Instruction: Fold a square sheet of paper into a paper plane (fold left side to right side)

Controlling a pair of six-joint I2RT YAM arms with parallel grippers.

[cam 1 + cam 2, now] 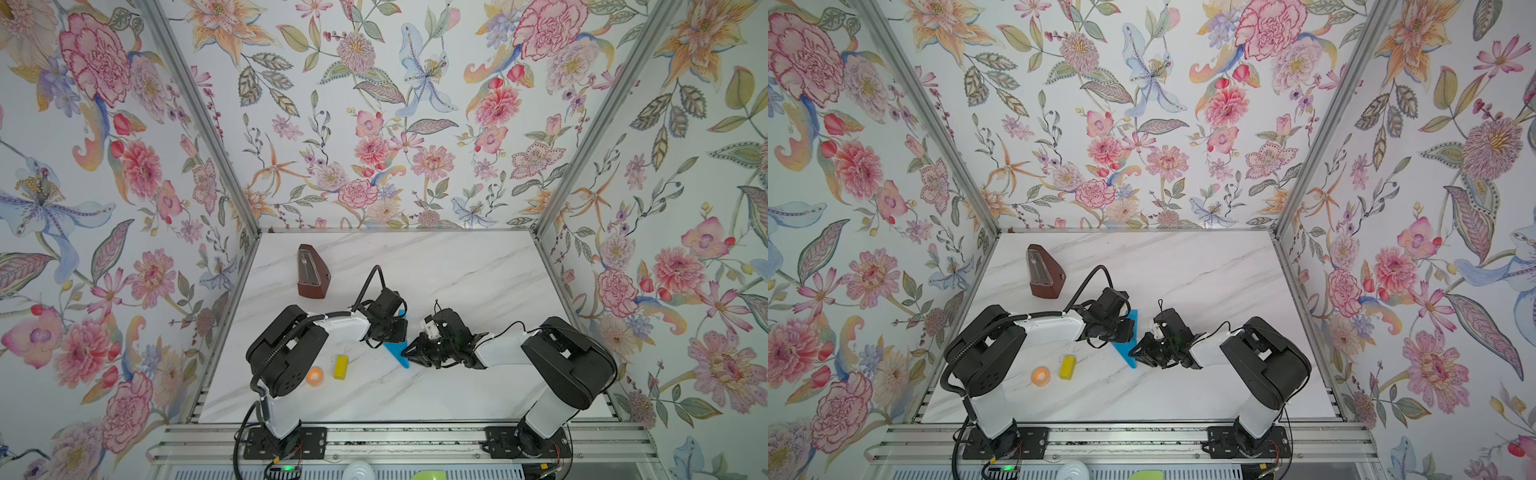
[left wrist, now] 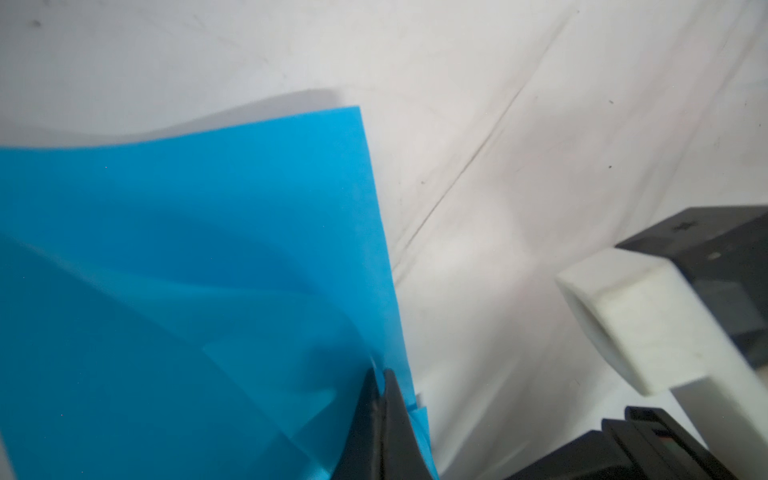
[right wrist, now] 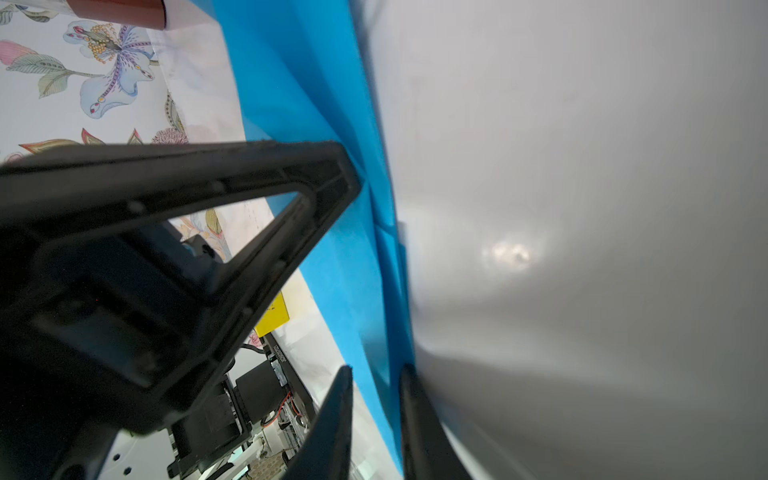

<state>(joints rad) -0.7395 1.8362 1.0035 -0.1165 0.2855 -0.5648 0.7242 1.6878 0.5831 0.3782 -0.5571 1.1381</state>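
Clamping left gripper (image 2: 380,376) on paper (image 2: 187,249) edge, held layers aligned; straddled fold with right gripper (image 3: 376,368), jaws apart, likely ready for creasing.

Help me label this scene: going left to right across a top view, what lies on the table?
In order: orange roll → yellow block → blue folded paper. The brown metronome overlaps the roll sideways, so it is left out.

metronome (image 1: 311,272): brown, standing, back left of table
block (image 1: 340,367): yellow, front left
tape roll (image 1: 314,375): orange, just beside block
table (image 1: 457,266): white marble
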